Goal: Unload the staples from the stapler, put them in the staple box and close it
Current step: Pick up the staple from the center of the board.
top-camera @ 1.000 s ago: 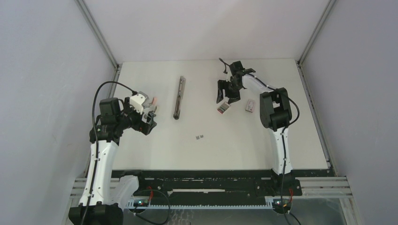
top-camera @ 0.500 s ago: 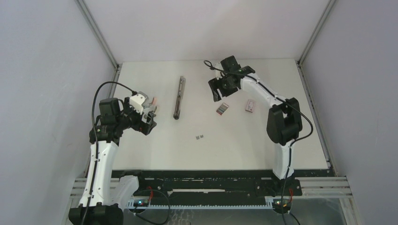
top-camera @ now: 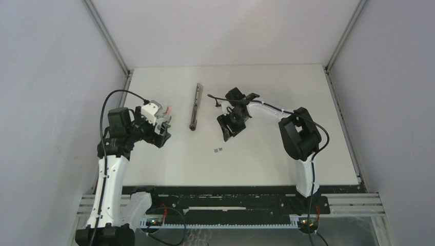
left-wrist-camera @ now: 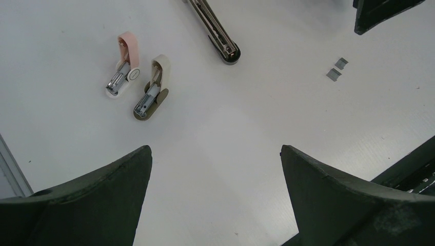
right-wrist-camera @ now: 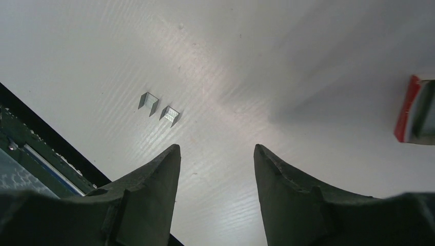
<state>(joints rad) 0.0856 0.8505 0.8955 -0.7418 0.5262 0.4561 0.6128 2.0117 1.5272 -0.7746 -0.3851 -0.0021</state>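
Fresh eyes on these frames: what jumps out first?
The long dark stapler lies on the table's far half, untouched. Two tiny staples lie loose nearer the arms, and the right gripper hovers close to them, jaws open and empty. By the left gripper, a pink clawed piece and a beige clawed piece lie side by side.

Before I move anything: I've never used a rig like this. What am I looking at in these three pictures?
Two robot arms are bolted at a white table's near edge. The overhead picture shows both: left arm, right arm. The other two come from a camera on each wrist, looking past its dark jaws. Both pairs of jaws are open and hold nothing. On the table lie the long stapler, two loose staples, two small removers, pink and cream, and a red-and-white box at the right-wrist picture's edge.
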